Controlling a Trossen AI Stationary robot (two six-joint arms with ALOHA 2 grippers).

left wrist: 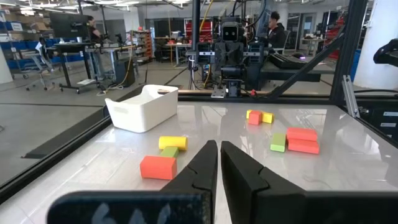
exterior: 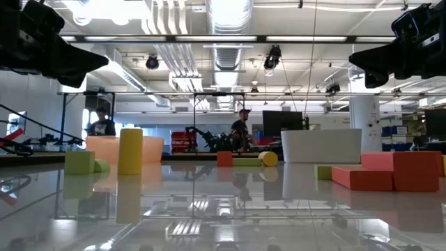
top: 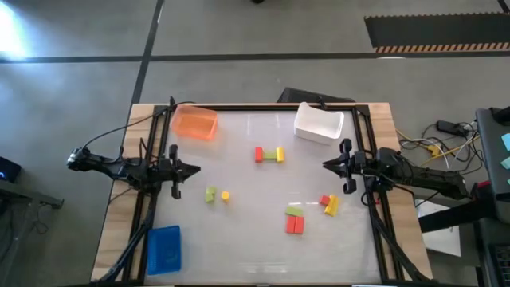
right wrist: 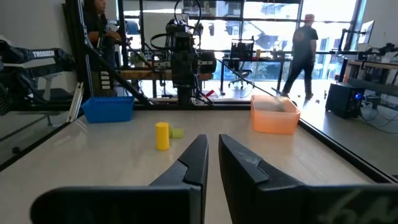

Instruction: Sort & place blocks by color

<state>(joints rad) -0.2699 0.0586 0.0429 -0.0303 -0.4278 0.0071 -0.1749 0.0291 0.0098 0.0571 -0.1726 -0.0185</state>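
The blocks (top: 295, 220) lie unsorted; left gripper (top: 194, 168) and right gripper (top: 325, 165) are held empty, fingers nearly closed — clustered pieces risk being knocked aside.

My left arm reaches in from its own side, stretched low and level, and its end effector (top: 182, 169) points inward across the table toward my other arm. Its two dark fingers (left wrist: 200, 168) lie nearly together, only a thin slit between them, and they grip nothing. My right arm mirrors it from the opposite side, forearm level, wrist straight. My right end effector (top: 335, 165) faces the left one, well apart from it. Its fingers (right wrist: 194, 158) are likewise drawn close, a narrow gap showing between the tips, nothing held. Both hang above the table.
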